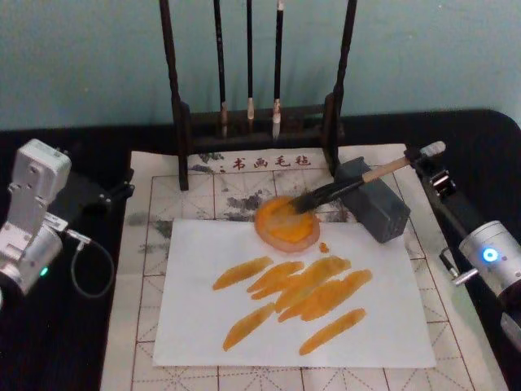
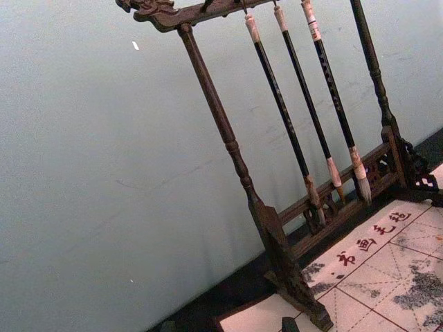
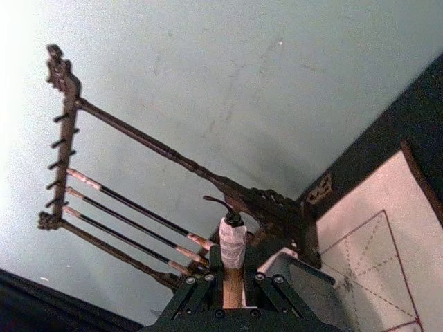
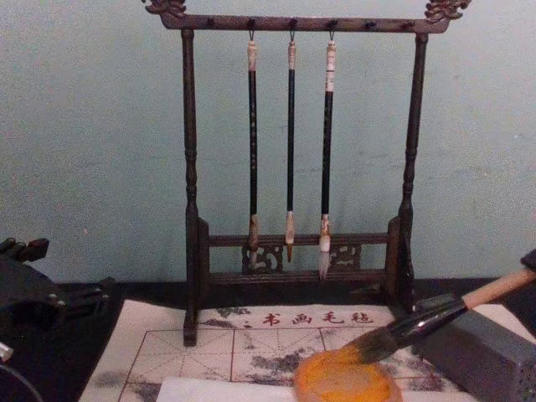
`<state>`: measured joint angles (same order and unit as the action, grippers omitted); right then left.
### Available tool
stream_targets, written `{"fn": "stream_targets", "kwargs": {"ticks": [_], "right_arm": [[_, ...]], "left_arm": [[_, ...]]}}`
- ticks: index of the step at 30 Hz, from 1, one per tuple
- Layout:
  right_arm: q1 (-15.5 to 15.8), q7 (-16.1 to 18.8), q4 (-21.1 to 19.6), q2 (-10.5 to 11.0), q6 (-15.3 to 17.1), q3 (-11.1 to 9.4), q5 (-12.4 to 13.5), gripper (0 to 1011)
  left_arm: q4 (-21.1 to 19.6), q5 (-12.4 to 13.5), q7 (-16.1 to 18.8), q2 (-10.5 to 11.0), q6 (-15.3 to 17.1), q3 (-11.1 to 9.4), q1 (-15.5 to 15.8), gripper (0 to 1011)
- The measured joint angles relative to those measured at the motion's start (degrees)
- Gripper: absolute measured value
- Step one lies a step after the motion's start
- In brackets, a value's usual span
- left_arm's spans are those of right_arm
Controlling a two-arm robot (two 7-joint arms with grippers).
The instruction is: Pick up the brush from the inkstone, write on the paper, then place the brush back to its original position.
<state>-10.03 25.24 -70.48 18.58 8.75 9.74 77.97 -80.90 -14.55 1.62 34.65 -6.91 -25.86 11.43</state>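
At the inkstone [image 1: 275, 237]: your brush [image 1: 378, 173] lay tilted, its bristles in the orange dish and its handle leaning across the grey block [image 1: 387, 213].
Right gripper [image 1: 417, 160]: at the mat's [image 1: 142, 269] far right corner, fingers clenched on the brush handle just below the white cap.
Paper [image 1: 203, 326]: streaked with orange strokes, with the inkstone sitting on its far edge.
Left gripper [image 1: 114, 191]: parked at the left of the surface [image 1: 480, 155]; its fingers stood wide open.

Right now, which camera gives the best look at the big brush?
The head view: the brush shows full length, bristles on the inkstone, handle end in the right gripper. The chest view gives its bristles and lower handle side-on; the right wrist view, its capped end.
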Motion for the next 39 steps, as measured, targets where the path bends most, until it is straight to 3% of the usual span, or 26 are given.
{"fn": "stream_targets", "kwargs": {"ticks": [15, 27, 39], "right_arm": [[1.24, 0.55, -4.2, 2.68, -0.41, 1.16, 2.55, 175], [-0.44, 2.28, -5.28, 5.07, 0.69, 4.83, 2.44, 175], [-2.37, 4.24, -6.03, 7.76, 0.86, 9.02, -0.1, 175]], "left_arm": [[0.0, 0.0, 0.0, 0.0, 0.0, 0.0, 0.0, 1001], [0.0, 0.0, 0.0, 0.0, 0.0, 0.0, 0.0, 1001], [0.0, 0.0, 0.0, 0.0, 0.0, 0.0, 0.0, 1001]]}}
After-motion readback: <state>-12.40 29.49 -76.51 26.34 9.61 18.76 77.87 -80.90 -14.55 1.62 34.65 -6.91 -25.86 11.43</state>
